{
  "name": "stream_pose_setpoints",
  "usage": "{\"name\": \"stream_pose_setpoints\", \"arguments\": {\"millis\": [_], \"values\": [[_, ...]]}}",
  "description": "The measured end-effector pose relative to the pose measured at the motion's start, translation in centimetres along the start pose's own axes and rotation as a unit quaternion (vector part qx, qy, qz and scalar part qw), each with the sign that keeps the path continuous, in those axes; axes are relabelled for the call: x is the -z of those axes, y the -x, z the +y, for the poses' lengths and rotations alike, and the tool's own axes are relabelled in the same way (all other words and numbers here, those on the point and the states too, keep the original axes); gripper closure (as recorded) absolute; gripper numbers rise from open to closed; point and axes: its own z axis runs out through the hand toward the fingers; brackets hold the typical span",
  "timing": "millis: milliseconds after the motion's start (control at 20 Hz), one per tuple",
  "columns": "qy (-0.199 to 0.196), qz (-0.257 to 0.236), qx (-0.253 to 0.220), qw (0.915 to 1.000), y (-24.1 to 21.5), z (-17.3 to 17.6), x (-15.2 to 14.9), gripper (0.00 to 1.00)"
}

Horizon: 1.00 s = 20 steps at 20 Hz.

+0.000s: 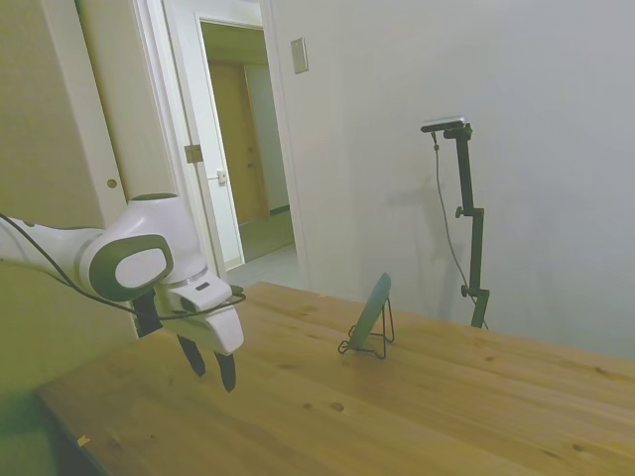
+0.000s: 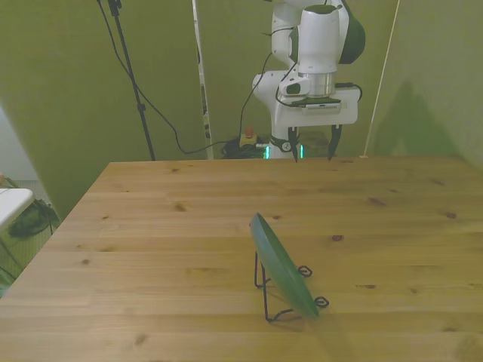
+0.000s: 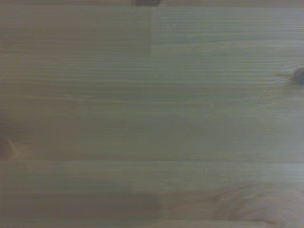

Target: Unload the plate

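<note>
Pale walls and an open doorway are filling the upper part of the side view, and below them the wooden table (image 1: 417, 397) is stretching across the bottom of the frame. Our gripper (image 1: 211, 369) is hanging at the lower left of this frame, its two dark fingers pointing down with a gap between them, holding nothing and well apart from the work. Near the middle of the frame the plate (image 1: 373, 309) is leaning edge-on in the black wire stand (image 1: 367, 344), tilted back and clearly not lifted out yet.

In the front view we are looking at the gripper (image 2: 311, 144) at the top centre of the frame, its fingers spread wide and hovering over the far edge of the table (image 2: 151, 226). The plate (image 2: 283, 265) is sitting in the lower middle of the frame, slanting across the wire stand (image 2: 283, 290), with bare boards lying between it and us.

In the wrist view we are seeing only blurred planks of the table (image 3: 152, 114); neither plate nor stand is showing.

We are judging that the task is barely beginning: nothing is gripped and the plate is resting in its stand. The whole approach, the pinch on the thin rim, the lift out and the set-down on the table are all left to do.
</note>
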Motion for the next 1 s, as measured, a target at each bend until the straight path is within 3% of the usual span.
{"name": "stream_pose_setpoints", "arguments": {"millis": [200, 500, 750, 1000], "values": [[-0.011, 0.007, -0.014, 0.9998, -1.8, 1.1, 0.9, 0.0], [-0.052, 0.072, -0.066, 0.9939, -8.9, 2.4, 8.3, 0.0], [-0.072, 0.098, -0.074, 0.9898, -14.5, -1.8, 12.2, 0.0], [-0.057, 0.086, -0.069, 0.9922, -18.7, -7.5, 12.4, 0.0]]}}
